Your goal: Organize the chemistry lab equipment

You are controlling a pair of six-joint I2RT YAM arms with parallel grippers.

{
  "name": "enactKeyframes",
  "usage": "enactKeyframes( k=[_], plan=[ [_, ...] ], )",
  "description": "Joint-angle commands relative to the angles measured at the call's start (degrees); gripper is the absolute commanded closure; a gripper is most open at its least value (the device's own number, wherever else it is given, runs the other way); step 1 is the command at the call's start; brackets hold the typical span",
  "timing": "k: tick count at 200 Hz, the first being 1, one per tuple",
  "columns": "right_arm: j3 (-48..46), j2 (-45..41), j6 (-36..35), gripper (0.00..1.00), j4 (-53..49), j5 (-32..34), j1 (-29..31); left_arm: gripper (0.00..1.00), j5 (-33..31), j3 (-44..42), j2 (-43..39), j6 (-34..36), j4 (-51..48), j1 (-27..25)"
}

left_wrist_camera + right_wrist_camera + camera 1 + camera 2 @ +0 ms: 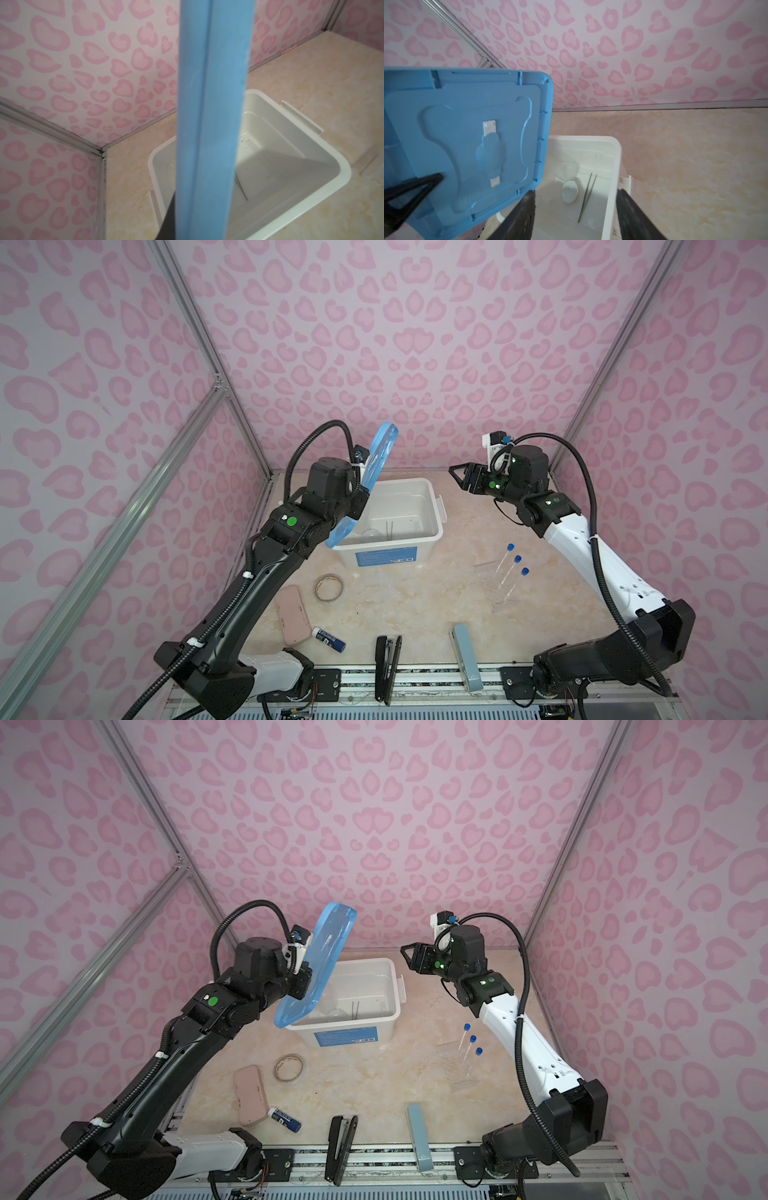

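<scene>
Blue-capped tubes (518, 559) lie well apart from right pincer (456, 477).

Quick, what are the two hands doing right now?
Left hand: closed on the blue lid, tilted over the white bin.
Right hand: open, holding nothing.

Tweezers (586, 197) and round dish (569, 194) in the bin (426, 549), lid (316, 965) tilted above bin's left edge, three capped tubes (512, 570) right of bin, tape roll (329, 588) before bin, case (291, 620), glue stick (329, 639) and two staplers (387, 668) farther before it.
</scene>
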Motion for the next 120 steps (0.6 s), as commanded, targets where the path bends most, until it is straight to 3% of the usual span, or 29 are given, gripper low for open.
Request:
enactKeyframes(
  k=[1, 62, 120],
  plan=[
    [1.55, -0.55, 5.22, 0.22, -4.56, -0.22, -0.19, 0.90, -13.23, 1.13, 2.66, 6.82, 0.77, -3.94],
    [6.08, 1.99, 6.57, 0.12, -8.53, -2.54, -1.16, 0.85, -17.05, -1.53, 8.33, 8.71, 2.63, -10.37],
    [8.21, 6.16, 7.68, 0.12, -5.57, -5.64, -0.96, 0.77, -23.02, -2.91, 12.76, 10.36, 2.83, -14.81]
  ],
)
